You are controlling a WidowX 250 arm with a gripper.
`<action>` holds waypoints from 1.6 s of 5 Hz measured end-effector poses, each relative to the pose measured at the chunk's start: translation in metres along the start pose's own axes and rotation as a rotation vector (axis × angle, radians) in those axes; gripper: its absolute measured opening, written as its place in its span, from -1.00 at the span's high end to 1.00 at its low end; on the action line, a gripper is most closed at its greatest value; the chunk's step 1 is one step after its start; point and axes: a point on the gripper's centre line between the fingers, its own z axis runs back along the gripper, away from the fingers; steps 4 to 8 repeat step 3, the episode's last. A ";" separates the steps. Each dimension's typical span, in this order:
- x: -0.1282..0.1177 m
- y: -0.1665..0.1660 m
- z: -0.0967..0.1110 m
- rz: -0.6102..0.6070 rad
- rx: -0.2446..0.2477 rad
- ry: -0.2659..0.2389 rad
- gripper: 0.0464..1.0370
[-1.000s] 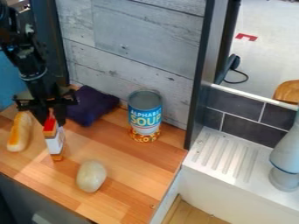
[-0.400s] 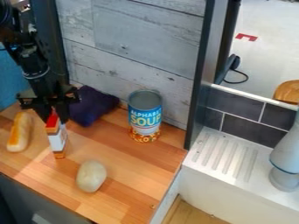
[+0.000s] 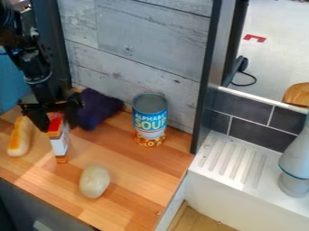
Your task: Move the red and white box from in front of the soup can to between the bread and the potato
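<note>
Black gripper (image 3: 58, 127), fingers apart, straddles the top of an upright red-and-white carton (image 3: 59, 145). Beside it lie a long bread roll (image 3: 20, 136) and a purple cloth (image 3: 98, 108); farther off stands an alphabet soup can (image 3: 149, 118).

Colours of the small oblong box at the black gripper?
Oblong box: red and orange top, white middle, orange base; best in camera view.

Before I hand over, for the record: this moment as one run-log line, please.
pincer: open around carton | carton: on end | bread: left in picture | purple cloth: behind | soup can: upright | pale oval object: nearest camera
</note>
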 end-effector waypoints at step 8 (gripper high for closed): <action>-0.008 -0.019 0.070 -0.011 0.033 -0.058 -0.93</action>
